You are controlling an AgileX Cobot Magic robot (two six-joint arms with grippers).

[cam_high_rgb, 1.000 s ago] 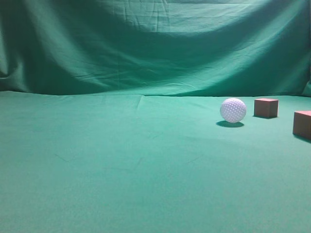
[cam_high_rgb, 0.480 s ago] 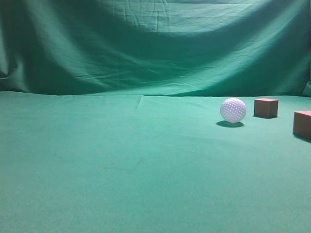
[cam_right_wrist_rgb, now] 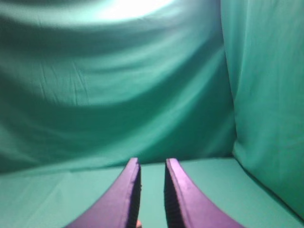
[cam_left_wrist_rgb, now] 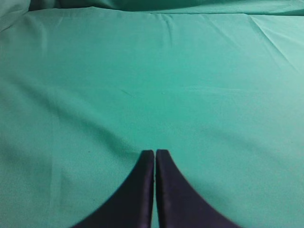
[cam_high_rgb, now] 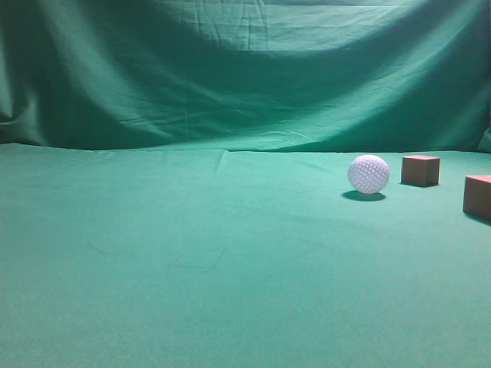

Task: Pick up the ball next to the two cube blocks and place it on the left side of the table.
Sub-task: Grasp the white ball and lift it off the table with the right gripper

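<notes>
The white dimpled ball (cam_high_rgb: 368, 174) rests on the green table (cam_high_rgb: 192, 261) at the right, in the exterior view. One reddish-brown cube block (cam_high_rgb: 420, 169) stands just right of the ball, and the other cube block (cam_high_rgb: 477, 196) sits nearer, at the right edge. Neither gripper shows in the exterior view. My left gripper (cam_left_wrist_rgb: 155, 152) is shut and empty over bare cloth. My right gripper (cam_right_wrist_rgb: 152, 164) has its jaws a small gap apart, holds nothing, and faces the backdrop. The ball is out of both wrist views, but a bit of a block shows at the bottom of the right one.
A green cloth backdrop (cam_high_rgb: 245, 69) hangs behind the table and also fills the right wrist view (cam_right_wrist_rgb: 118, 85). A cloth wall (cam_right_wrist_rgb: 266, 95) stands at the right there. The table cloth is slightly wrinkled.
</notes>
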